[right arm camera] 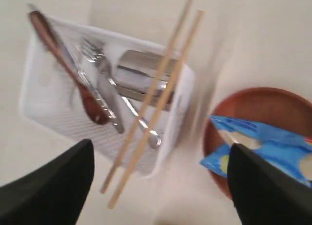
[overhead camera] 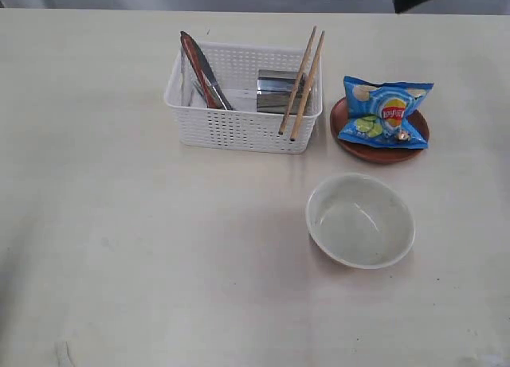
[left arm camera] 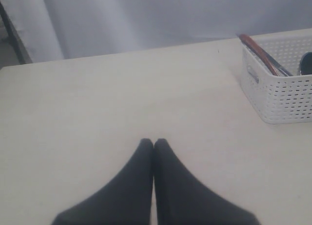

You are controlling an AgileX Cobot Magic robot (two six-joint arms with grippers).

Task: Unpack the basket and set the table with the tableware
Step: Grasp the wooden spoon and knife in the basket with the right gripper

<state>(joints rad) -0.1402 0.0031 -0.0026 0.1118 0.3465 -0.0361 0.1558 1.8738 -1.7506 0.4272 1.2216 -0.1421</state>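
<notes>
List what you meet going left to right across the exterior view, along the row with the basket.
Basket left rim → wooden spoon → knife → chopsticks → brown plate carrying the chip bag.

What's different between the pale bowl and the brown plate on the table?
The bowl is pale cream; the plate is reddish-brown. The bowl is deep, the plate shallow. The bowl is empty, while the plate carries a blue chip bag. The plate sits close beside the basket; the bowl stands farther from it. Both are round and rest on the table, outside the basket.
</notes>
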